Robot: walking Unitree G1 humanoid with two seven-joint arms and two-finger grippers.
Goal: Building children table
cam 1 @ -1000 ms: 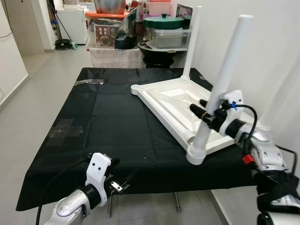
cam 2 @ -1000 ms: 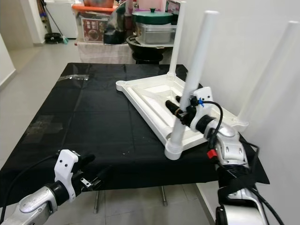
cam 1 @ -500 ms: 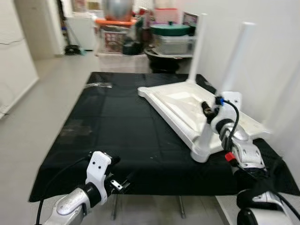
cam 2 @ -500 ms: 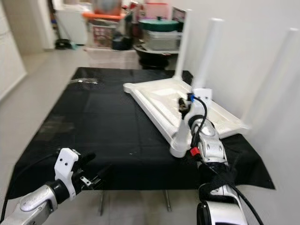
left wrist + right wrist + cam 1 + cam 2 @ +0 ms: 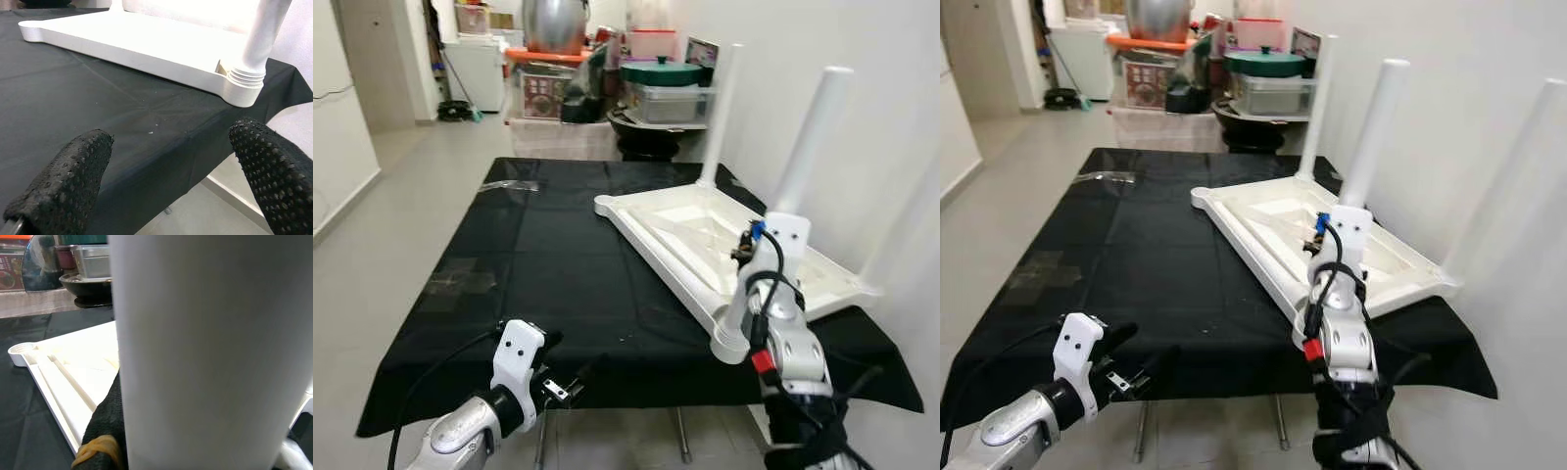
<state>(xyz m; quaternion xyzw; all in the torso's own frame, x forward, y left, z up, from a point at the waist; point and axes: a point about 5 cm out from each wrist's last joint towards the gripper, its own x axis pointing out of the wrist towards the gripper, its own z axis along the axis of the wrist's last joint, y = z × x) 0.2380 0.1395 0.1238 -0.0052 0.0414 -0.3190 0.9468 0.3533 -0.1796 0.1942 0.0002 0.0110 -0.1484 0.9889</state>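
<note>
Clamped on the near white leg [image 5: 808, 166] with the right gripper [image 5: 751, 257], wrist now rolled round from a second ago, so likely mid-turn screwing that leg into the upturned tabletop [image 5: 695, 230] on the black cloth [image 5: 538, 274]. Held the left gripper [image 5: 171, 171] spread, idle, just off the cloth's near edge.

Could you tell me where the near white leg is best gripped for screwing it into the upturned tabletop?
Grip the near leg around the middle of its round shaft, well above the threaded collar, coming from the robot's side. It stands upright at the tabletop's near corner, and the right gripper sits there, fingers either side.
</note>
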